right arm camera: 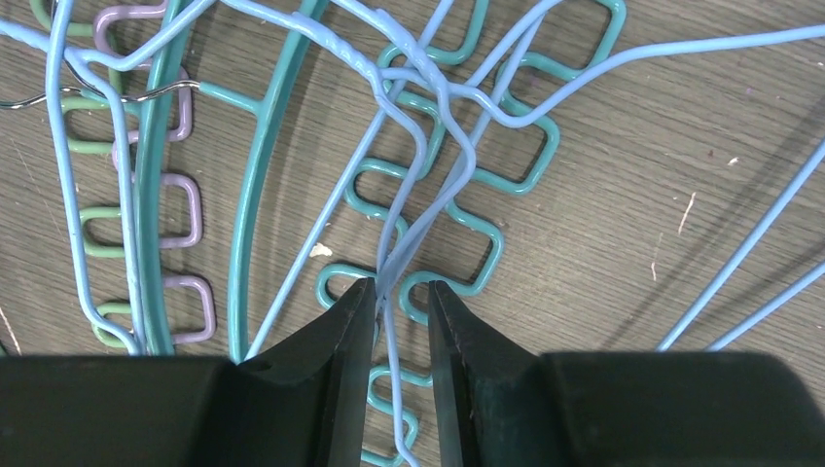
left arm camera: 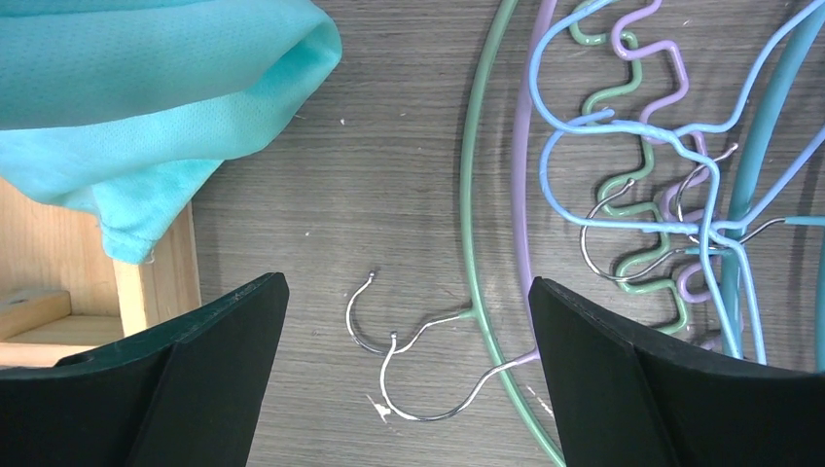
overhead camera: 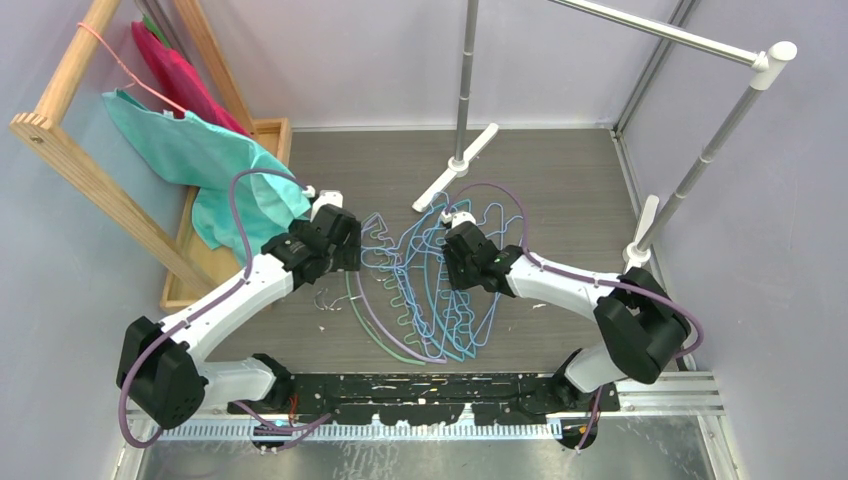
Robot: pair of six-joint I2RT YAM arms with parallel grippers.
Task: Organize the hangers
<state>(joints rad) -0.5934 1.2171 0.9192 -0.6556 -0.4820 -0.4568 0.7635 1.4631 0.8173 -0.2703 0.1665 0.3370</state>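
Note:
A pile of hangers [overhead camera: 420, 285] lies on the floor between my arms. My left gripper [overhead camera: 347, 255] is open wide and empty, low over the metal hooks [left arm camera: 368, 326] of the green hanger [left arm camera: 469, 195] and the lilac hanger [left arm camera: 522, 185]; it shows in the left wrist view [left arm camera: 409, 292]. My right gripper [overhead camera: 452, 272] is over the tangled light-blue wire hangers [right arm camera: 428, 126]. Its jaws [right arm camera: 401, 287] stand a narrow gap apart with light-blue wires running between them, resting against the left finger. A teal arched hanger [right arm camera: 245, 214] with a zigzag bar lies underneath.
A wooden rack [overhead camera: 80, 170] at the left carries a teal cloth [overhead camera: 200, 150], red cloth and a pink wire hanger [overhead camera: 120, 65]. A silver rail [overhead camera: 660, 30] on posts with white feet [overhead camera: 458, 165] stands at the back and right.

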